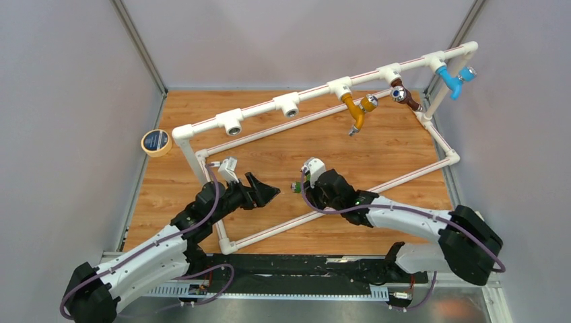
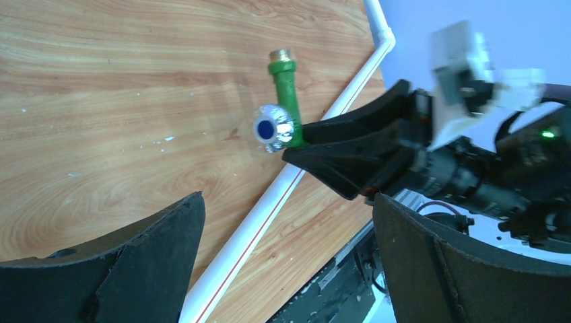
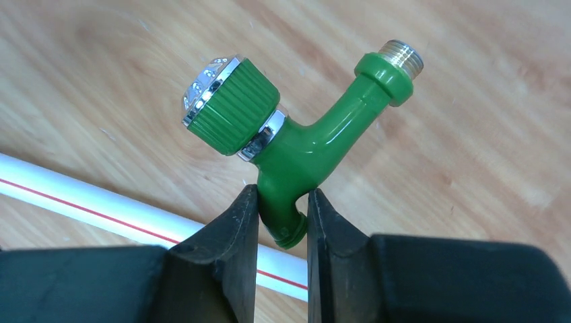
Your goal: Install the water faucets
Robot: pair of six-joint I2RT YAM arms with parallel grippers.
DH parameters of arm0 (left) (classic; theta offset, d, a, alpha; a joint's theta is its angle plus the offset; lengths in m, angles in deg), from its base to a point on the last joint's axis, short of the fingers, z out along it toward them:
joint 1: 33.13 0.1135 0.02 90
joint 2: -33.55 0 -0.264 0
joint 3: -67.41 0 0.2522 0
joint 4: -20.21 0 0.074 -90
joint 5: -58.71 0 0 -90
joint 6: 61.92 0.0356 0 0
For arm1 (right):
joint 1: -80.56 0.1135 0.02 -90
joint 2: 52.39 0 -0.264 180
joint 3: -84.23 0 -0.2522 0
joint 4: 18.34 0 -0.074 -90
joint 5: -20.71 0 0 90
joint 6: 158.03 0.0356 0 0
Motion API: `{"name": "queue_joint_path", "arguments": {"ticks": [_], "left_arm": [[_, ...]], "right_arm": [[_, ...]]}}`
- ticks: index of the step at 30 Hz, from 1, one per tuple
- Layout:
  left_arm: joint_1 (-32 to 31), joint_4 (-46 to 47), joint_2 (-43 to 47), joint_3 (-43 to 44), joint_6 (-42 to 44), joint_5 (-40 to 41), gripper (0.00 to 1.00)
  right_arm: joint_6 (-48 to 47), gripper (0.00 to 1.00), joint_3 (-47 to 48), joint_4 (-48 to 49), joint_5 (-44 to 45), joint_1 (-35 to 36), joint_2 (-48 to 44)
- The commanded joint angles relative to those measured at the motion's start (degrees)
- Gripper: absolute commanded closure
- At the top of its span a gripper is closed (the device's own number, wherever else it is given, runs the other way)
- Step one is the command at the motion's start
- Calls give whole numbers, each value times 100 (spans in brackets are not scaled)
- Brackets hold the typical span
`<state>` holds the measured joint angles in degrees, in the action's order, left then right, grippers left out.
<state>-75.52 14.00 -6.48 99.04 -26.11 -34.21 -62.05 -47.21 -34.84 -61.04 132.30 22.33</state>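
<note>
My right gripper [image 3: 283, 196] is shut on the spout end of the green faucet [image 3: 296, 151], holding it above the wooden floor with its brass thread pointing up-right in the right wrist view. From above, that green faucet [image 1: 295, 187] is a small spot at the right gripper [image 1: 301, 186], mid-board. The left wrist view shows the green faucet [image 2: 284, 101] and its blue-dotted knob in the right arm's fingers. My left gripper [image 1: 271, 194] is open and empty, just left of it. Orange [image 1: 357, 110], brown [image 1: 404, 94] and blue [image 1: 450, 79] faucets hang from the raised pipe.
A white pipe frame [image 1: 269, 111] surrounds the work area, with two open T fittings [image 1: 232, 124] on the raised rail. A low pipe [image 2: 256, 225] runs under my left gripper [image 2: 286, 222]. A tape roll [image 1: 156, 142] lies at the left wall.
</note>
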Motion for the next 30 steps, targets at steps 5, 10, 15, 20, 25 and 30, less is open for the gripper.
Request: {"name": "queue_joint_path", "arguments": {"ticks": [5, 10, 15, 20, 25, 30], "left_arm": [[-32, 957, -356, 252, -416, -288, 0], [-32, 1362, -488, 287, -636, -455, 0], [-32, 1600, -620, 349, -785, -491, 0], [-32, 1705, -629, 358, -1040, -280, 1], [-32, 1530, -707, 533, -1102, -209, 14], [-24, 1416, -822, 630, -1120, -314, 22]], "right_arm": [[-544, 100, -308, 1583, -701, 90, -1327], [-738, 100, -325, 1865, -1097, 125, -1548], [-800, 100, -334, 1988, -1264, 204, -1574], [-853, 100, -317, 2015, -1177, 310, -1513], [-940, 100, -229, 1979, -940, 441, -1381], [-1037, 100, -27, 1822, -492, 556, -1162]]}}
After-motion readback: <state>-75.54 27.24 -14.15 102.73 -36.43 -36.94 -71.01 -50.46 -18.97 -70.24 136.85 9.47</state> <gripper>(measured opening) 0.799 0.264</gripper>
